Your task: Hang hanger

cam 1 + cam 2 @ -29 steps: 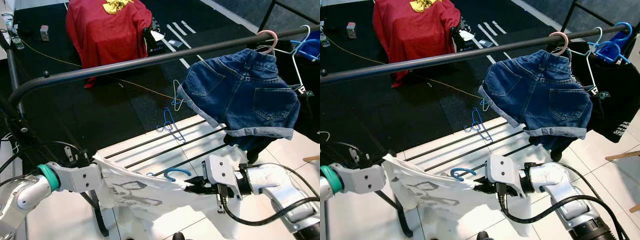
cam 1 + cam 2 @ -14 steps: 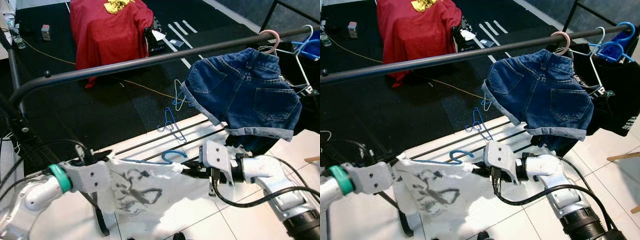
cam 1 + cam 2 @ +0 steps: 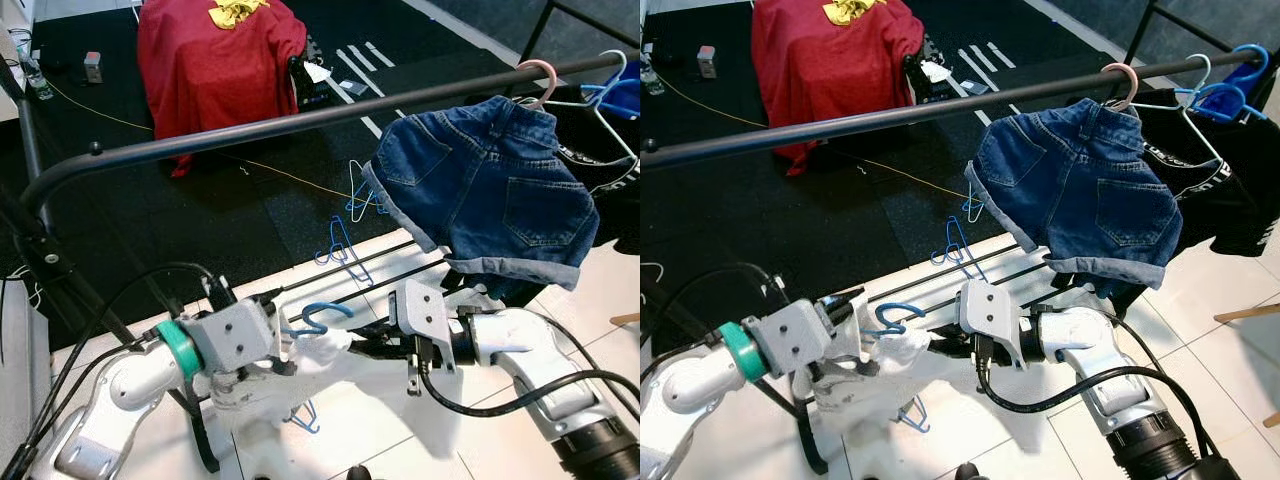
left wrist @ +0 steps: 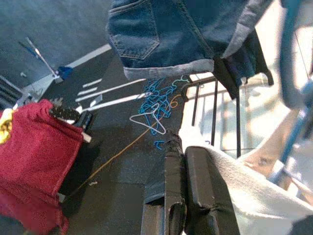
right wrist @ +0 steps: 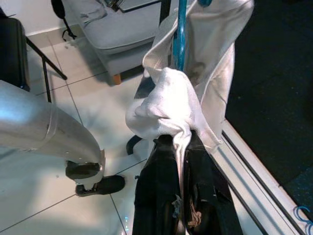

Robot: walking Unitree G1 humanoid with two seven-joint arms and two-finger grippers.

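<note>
A white printed shirt (image 3: 300, 378) on a blue hanger (image 3: 318, 312) hangs bunched between my two grippers, low in front of the black clothes rail (image 3: 250, 130). The hanger's hook sticks up above the cloth, well below the rail. My left gripper (image 4: 184, 149) is shut at one edge of the shirt, its fingers pressed together with cloth draped against them. My right gripper (image 5: 178, 142) is shut on a wad of the shirt just under the hanger's blue stem (image 5: 179, 34). The two wrists are close together.
Denim shorts (image 3: 480, 190) hang from a pink hanger (image 3: 540, 75) on the rail's right part, beside a black shirt (image 3: 1210, 190) on blue hangers. Loose blue hangers (image 3: 340, 245) lie on the dark floor. A red-draped object (image 3: 215, 60) stands behind. The rack's upright (image 3: 40, 250) is at left.
My left arm has swung right toward the right gripper, so the spread shirt is now bunched between them. The hanger hook has risen slightly. The right gripper has shifted a little left.
</note>
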